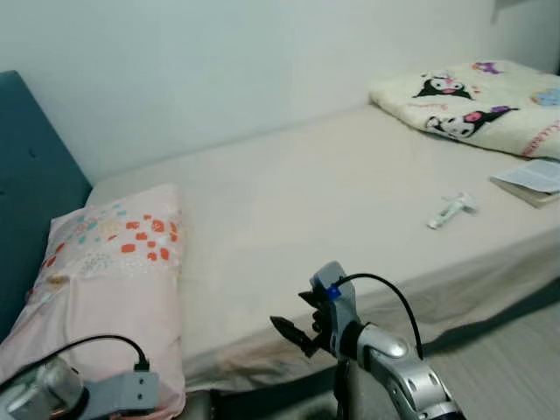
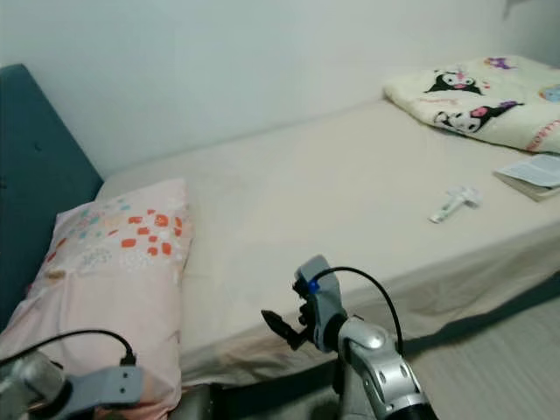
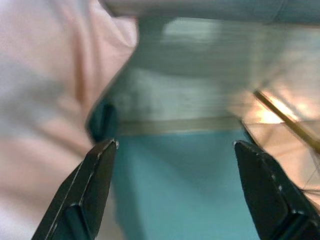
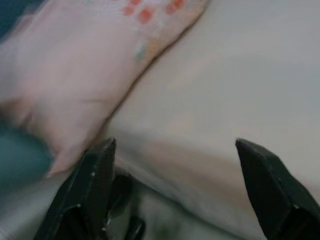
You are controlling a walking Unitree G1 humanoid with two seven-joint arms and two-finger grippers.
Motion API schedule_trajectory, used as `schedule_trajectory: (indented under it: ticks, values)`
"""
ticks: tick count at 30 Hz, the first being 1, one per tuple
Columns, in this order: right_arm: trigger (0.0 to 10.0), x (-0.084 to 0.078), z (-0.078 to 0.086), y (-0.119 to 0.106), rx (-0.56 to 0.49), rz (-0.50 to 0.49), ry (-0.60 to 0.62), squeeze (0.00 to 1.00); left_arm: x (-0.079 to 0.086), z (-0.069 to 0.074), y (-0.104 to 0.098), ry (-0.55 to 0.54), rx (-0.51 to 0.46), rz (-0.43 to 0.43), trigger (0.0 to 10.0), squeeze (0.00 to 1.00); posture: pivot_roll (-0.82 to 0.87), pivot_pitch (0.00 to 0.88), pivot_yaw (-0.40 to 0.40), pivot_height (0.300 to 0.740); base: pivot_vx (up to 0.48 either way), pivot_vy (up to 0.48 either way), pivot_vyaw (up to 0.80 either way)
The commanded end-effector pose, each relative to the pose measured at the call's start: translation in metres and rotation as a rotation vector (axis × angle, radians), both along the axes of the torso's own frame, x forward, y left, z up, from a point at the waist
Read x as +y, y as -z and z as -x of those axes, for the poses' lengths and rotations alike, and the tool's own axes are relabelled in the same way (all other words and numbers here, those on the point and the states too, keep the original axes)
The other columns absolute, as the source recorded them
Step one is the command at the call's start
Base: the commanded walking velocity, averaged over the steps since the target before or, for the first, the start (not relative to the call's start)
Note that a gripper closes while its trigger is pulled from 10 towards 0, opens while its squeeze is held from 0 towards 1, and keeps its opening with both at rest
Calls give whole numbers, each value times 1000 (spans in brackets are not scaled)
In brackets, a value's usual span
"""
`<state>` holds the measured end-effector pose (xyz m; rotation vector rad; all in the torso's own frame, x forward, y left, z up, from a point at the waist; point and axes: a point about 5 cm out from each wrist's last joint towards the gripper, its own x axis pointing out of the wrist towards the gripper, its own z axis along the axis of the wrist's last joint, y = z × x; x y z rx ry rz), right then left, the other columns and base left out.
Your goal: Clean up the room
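Observation:
A pink pillow (image 1: 105,262) with orange and teal spots lies at the head of the bed (image 1: 332,201), which has a cream sheet. A small white tube (image 1: 451,210) rests on the sheet toward the right. An open booklet (image 1: 534,179) lies at the bed's right edge. A folded cream blanket (image 1: 477,105) with cartoon figures sits at the far right corner. My right gripper (image 1: 293,334) hovers open and empty before the bed's front edge, its fingers pointing left toward the pillow (image 4: 100,75). My left gripper (image 3: 175,145) is open and empty, low beside the pillow's edge (image 3: 45,90).
A teal headboard (image 1: 31,192) stands at the left end of the bed. A white wall (image 1: 219,61) runs behind the bed. Pale wood floor (image 1: 507,367) shows at the lower right, in front of the bed's side.

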<state>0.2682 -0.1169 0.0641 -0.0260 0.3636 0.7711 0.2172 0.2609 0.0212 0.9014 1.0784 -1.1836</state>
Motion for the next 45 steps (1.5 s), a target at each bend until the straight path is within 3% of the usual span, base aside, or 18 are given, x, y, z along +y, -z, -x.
schedule_trajectory:
  ticks: [1,4,5,7,11,14,20,25,29,34,35,36,37,41,42,43,44,45]
  values:
    - [10000,10,-4,-10,-39,-9,-39,0,11,3,8,-67,-35,-48,10000,0,-120,93,77,561,0,0,0]
    - [10000,10,-5,-13,-50,-9,-33,0,7,-18,8,-177,-191,-24,10000,0,-119,98,75,561,0,0,0]
    - [10000,10,-6,-15,-62,-19,-21,0,3,-32,4,-277,-287,18,10000,0,-119,100,74,561,0,0,0]
    - [10000,10,-7,-16,-65,-27,-14,0,2,-38,2,-328,-328,41,10000,0,-119,100,74,561,0,0,0]
    - [10000,11,-8,-19,-75,-36,-5,0,-13,-64,-16,-487,-472,211,10000,0,-118,104,74,561,0,0,0]
    - [10000,11,-7,-19,-78,-41,0,0,-16,-70,-20,-507,-510,222,10000,0,-119,105,74,561,0,0,0]
    - [10000,11,-8,-23,-91,-61,17,0,-16,-85,-27,-565,-635,198,10000,0,-122,105,76,561,0,0,0]
    - [10000,10,-9,-25,-101,-73,29,0,-14,-91,-29,-607,-678,175,10000,0,-122,107,77,561,0,0,0]
    - [10000,9,-9,-34,-151,-135,38,0,1,-97,-34,-739,-750,111,10000,0,-124,113,78,561,0,0,0]
    - [10000,12,-5,-37,-157,-138,11,0,14,-101,-44,-794,-825,73,10000,0,-133,124,78,561,0,0,630]
    - [10000,12,-5,-37,-157,-138,11,0,14,-101,-44,-794,-825,73,10000,0,-133,124,78,561,0,0,788]
    - [10000,13,0,-35,-134,-148,-7,0,25,-103,-63,-707,-790,98,10000,0,-125,138,71,561,0,0,513]
    - [10000,13,2,-33,-121,-150,-16,0,28,-100,-68,-648,-740,109,10000,0,-123,139,71,561,0,0,513]
    - [10000,13,4,-30,-106,-142,-13,0,30,-91,-73,-532,-617,134,10000,0,-116,145,68,561,0,0,128]
    - [10000,13,4,-29,-97,-136,-16,0,29,-79,-77,-412,-527,172,10000,0,-111,149,68,561,0,0,0]
    - [10000,13,4,-29,-97,-136,-16,0,29,-79,-77,-412,-527,172,10000,0,-111,149,68,561,0,0,0]
    - [10000,12,5,-27,-90,-129,-18,0,27,-64,-82,-266,-435,212,10000,0,-110,150,68,561,0,0,0]
    - [10000,12,5,-27,-90,-129,-18,0,27,-64,-82,-266,-435,212,10000,0,-110,150,68,561,0,0,0]
